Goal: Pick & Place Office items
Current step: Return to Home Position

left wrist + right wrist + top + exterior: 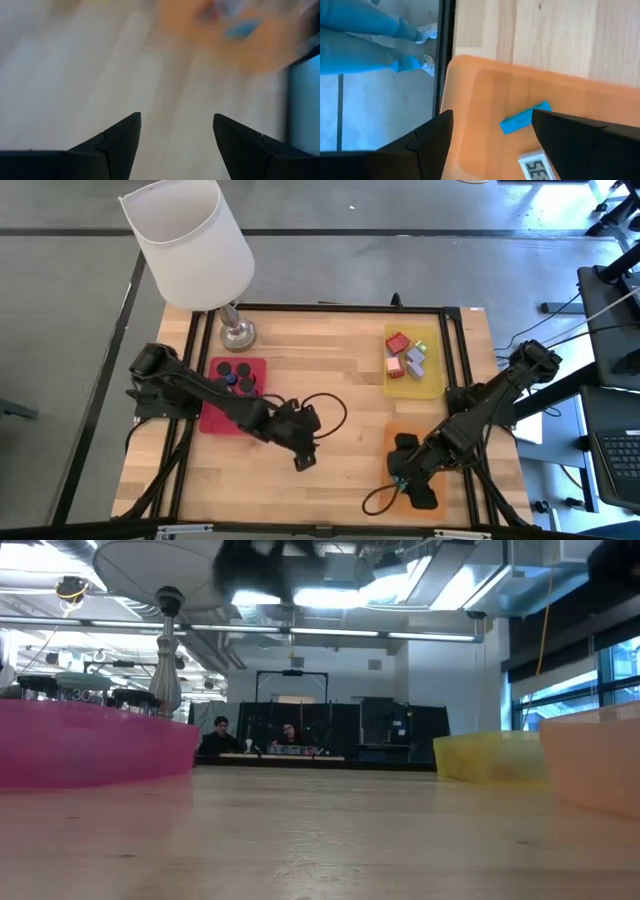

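1. The right gripper (493, 114) hangs well above the shallow orange plastic bin (470, 85) at the near right of the pale wooden table (340, 360). Its fingers are spread and hold nothing. If it pulls away sideways before rising, its fingers should clear the rim of the bin.
2. A flat blue rectangular piece (525, 120) and a white digital clock (539, 166) lie in that bin right under the fingers. A dip could knock either one out.
3. A thin black cable loop (378, 500) sags beside the bin and might snag its edge.
4. The left gripper (303, 452) is mid-table, fingers parted and empty. Its arm crosses the flat red plastic bin (215, 420) holding black round pieces (235, 372), so a low retreat could shove that bin.
5. The white-shaded lamp (190, 235) overhangs the far left corner. A high swing of the left arm risks striking the shade.
6. The yellow plastic bin (435, 385) with small red, pink and lavender blocks (408, 358) sits well apart from both grippers, so I judge it safe.
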You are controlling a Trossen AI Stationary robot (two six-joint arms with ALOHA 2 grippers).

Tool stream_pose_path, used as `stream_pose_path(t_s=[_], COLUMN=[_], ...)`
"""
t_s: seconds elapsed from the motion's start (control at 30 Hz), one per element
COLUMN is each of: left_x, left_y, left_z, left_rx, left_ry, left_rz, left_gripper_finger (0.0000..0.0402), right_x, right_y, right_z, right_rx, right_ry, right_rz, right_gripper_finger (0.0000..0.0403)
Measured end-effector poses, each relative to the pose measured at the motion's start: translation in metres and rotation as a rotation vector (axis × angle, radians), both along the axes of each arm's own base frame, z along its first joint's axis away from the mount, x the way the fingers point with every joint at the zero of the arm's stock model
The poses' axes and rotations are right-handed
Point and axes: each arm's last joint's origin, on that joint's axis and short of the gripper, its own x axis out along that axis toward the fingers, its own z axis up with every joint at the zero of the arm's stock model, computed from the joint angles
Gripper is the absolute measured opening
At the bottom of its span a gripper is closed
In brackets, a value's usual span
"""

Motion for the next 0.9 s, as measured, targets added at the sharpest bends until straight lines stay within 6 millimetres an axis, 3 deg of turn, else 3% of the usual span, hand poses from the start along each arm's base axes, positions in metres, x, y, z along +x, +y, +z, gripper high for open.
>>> stream_pose_path(t_s=[0.13, 0.3, 0.47, 0.67, 0.9], left_x=[-0.017, -0.066, -0.115, -0.158, -0.176], left_y=[0.004, 0.02, 0.034, 0.047, 0.05], left_z=[0.054, 0.116, 0.159, 0.182, 0.183], left_rx=[0.067, 0.111, 0.09, 0.095, 0.193], left_ry=[-0.234, -0.405, -0.566, -0.653, -0.633], left_rz=[-0.07, -0.151, -0.175, -0.125, -0.019], left_gripper_finger=[0.0246, 0.0246, 0.0246, 0.0246, 0.0246], right_x=[-0.002, -0.003, -0.01, -0.036, -0.075], right_y=[-0.001, -0.006, -0.018, -0.049, -0.088], right_z=[-0.002, 0.001, 0.023, 0.057, 0.074], right_rx=[0.013, -0.087, -0.12, -0.135, -0.088], right_ry=[0.061, -0.033, -0.173, -0.383, -0.565], right_rz=[-0.071, -0.066, 0.007, -0.022, -0.111], right_gripper_finger=[0.0274, 0.0274, 0.0275, 0.0275, 0.0275])
